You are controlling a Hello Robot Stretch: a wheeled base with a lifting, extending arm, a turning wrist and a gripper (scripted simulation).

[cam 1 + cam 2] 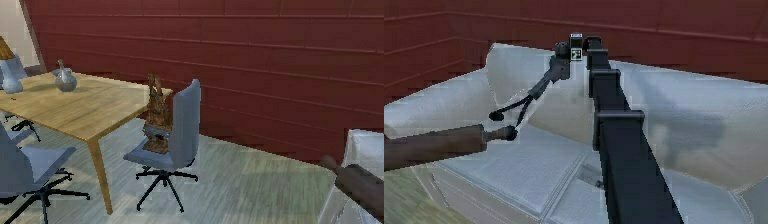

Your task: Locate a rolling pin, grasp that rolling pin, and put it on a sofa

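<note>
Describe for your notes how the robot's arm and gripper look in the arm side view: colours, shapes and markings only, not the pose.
The arm is a dark, square-sectioned bar built of stepped segments. At its far end sit two small white squares with black marks. Beside them the gripper has a dark body and two thin dark fingers.

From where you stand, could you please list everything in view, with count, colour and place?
table: one, light wood, forward view's left
office chairs: at least two, grey-blue, around the table
jug-like vessel: one, grey, on the table
brown figure: one, on the middle chair
wall: dark red, behind the table
sofa: one, white, arm side view
rolling pin: one, brown, over the sofa's left end
arm: one, dark, reaching toward the sofa
gripper: one, dark, at the rolling pin's end; cannot tell whether it holds it
</note>
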